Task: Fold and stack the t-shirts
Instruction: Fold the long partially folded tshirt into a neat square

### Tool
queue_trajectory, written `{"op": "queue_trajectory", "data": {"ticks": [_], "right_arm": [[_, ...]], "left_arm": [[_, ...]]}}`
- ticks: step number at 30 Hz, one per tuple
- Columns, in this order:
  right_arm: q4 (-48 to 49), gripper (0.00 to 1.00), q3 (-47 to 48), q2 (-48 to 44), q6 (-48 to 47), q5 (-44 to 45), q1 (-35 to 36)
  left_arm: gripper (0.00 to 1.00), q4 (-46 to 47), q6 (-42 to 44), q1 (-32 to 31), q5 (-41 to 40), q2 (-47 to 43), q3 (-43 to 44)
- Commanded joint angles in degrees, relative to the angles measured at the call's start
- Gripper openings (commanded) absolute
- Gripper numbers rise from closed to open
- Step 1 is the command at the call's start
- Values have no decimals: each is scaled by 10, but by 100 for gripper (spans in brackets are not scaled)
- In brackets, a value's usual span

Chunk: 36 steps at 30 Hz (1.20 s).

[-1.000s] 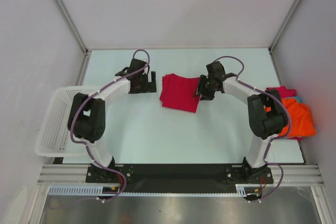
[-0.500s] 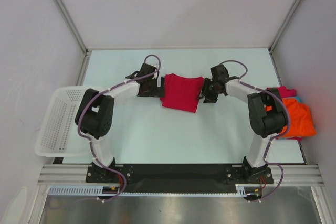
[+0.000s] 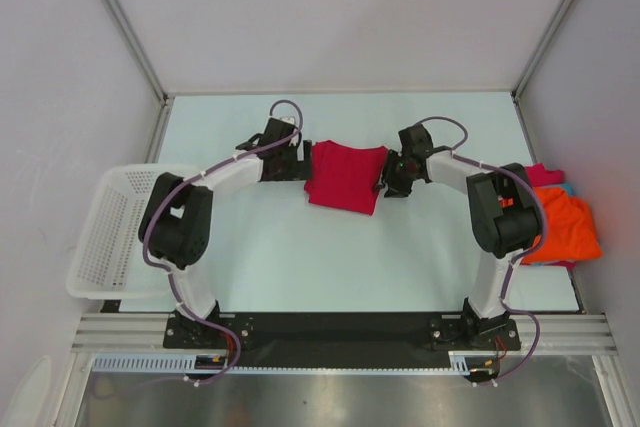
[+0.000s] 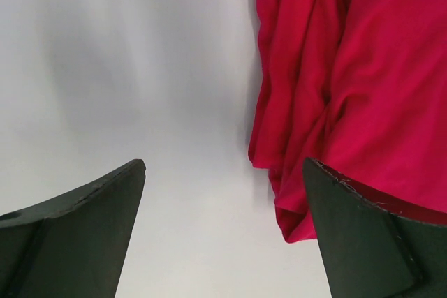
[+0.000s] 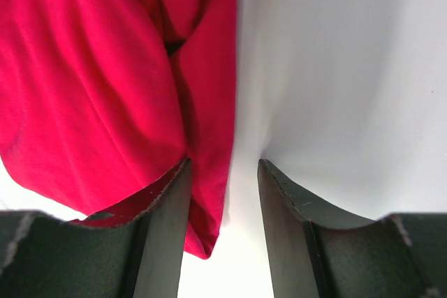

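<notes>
Near left, overhanging the table (image 3: 330,257) edge: white basket (image 3: 105,237). Near right: shirt heap (image 3: 570,222), orange, pink, teal. Mid-table: folded red shirt (image 3: 345,177), nearly square, slightly skewed, flanked by left gripper (image 3: 303,159), jaws wide apart, and right gripper (image 3: 384,181), jaws apart astride its edge.

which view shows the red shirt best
The top view: the whole red shirt shows, lying folded on the table. The left wrist view catches only the creased edge nearest it, and the right wrist view only the opposite edge, both close up.
</notes>
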Motion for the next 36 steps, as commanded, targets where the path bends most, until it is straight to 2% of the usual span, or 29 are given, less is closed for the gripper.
{"op": "queue_trajectory", "data": {"ticks": [1, 6, 19, 22, 27, 36], "right_arm": [[1, 48, 26, 0, -4, 6, -2], [6, 48, 23, -8, 9, 8, -3], [14, 47, 13, -32, 30, 17, -6], [4, 47, 17, -39, 26, 23, -8], [-1, 47, 23, -36, 26, 22, -9], [-14, 47, 34, -24, 21, 22, -11]], "left_arm": [[100, 40, 25, -21, -57, -62, 16], [100, 42, 64, -25, -67, -56, 25], [100, 76, 71, -25, -31, -33, 32], [100, 88, 60, -23, 6, -16, 43], [100, 101, -8, 0, 161, 47, 69], [100, 115, -35, 26, 186, 56, 61]]}}
